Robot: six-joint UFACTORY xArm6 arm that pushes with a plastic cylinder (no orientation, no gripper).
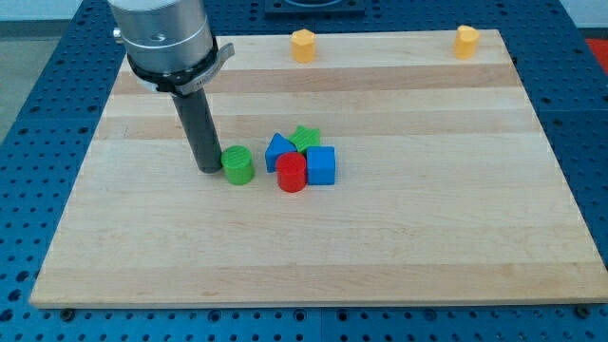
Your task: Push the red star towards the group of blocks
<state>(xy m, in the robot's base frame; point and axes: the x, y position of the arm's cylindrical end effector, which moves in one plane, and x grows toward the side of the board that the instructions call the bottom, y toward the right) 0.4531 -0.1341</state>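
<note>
- The blue perforated table [38, 114] is showing on all sides of the board.
- The wooden board [380, 247] is lying flat on it and filling most of the view, its planks running left to right.
- The arm's grey metal housing [161, 33] is coming in from the view's top left, hanging over the board's upper left part.
- The dark rod [198, 123] is dropping straight down from that housing. It is a plain rod with no jaws, so there is nothing on it to stand apart or together, and it is clamping nothing.
- My tip [207, 170] is resting on the board, just to the view's left of the green cylinder [237, 164]. I cannot tell whether the two are touching or only very close.
- A tight group of four blocks is sitting to the view's right of the green cylinder, near the board's middle and with a narrow gap to the cylinder.
- The blue cube [321, 165] is forming the group's right side.
- The blue triangular block [278, 150] is forming its left side.
- The red block [292, 174] is standing at the group's bottom edge, pressed between the two blue ones. From here it is reading as round; I cannot make out star points on it.
- The green star [305, 139] is sitting at the group's top, behind the blue blocks.
- Two yellow blocks are standing well apart at the board's top edge, one near the middle [302, 45] and one near the right corner [465, 41]; their shapes are too small to tell.
</note>
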